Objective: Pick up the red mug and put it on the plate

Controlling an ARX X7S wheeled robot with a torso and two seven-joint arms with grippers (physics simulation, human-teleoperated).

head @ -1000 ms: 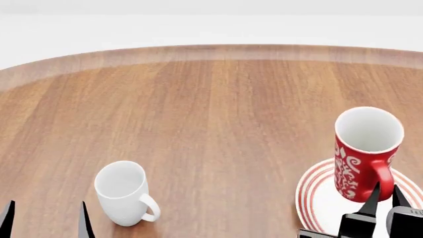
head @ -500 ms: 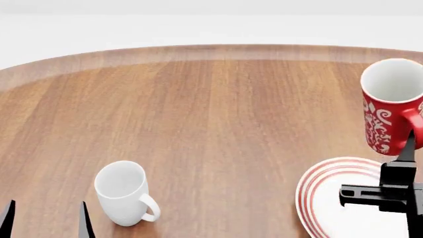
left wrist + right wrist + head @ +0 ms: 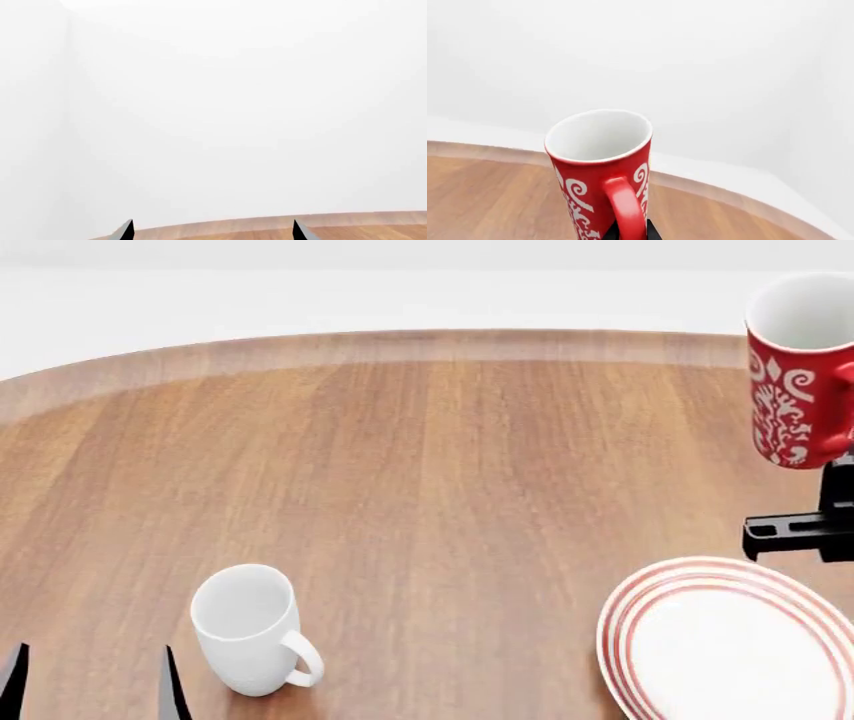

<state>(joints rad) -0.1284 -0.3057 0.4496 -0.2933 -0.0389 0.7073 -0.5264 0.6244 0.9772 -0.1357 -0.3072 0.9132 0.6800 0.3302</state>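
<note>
Right pincer (image 3: 630, 231) grips the red mug (image 3: 801, 370) by its handle, high above the plate (image 3: 727, 645); left pincer (image 3: 91, 680) spread wide, idle

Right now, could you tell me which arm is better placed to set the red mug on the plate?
The right. Its tool already holds the red mug by the handle, lifted above the plate. The left tool sits open, far across the table near the white mug.
</note>
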